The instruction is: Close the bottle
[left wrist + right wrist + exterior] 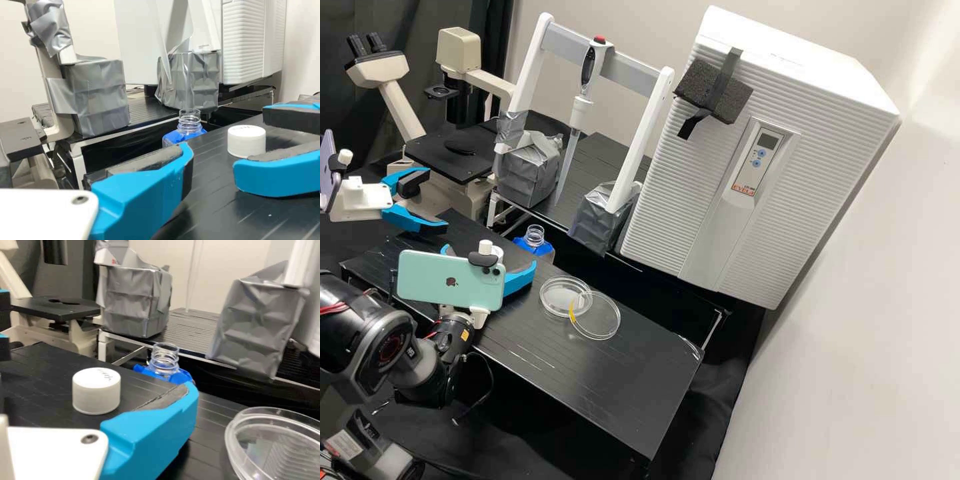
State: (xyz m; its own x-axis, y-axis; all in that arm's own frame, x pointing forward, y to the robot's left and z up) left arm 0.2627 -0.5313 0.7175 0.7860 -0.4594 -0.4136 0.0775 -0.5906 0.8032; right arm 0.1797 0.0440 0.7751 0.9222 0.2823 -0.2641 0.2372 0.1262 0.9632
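Your left gripper (210,180) is spread wide and holds nothing. The white screw cap (246,141) stands upright just ahead of its fingertips, with the open bottle (189,122) upright beyond. Your right gripper (490,259), also apart and empty, looks nearer the cap.

Bare bench (40,365) surrounds the cap (96,390); taped weights (134,300) stand behind the bottle (164,359).
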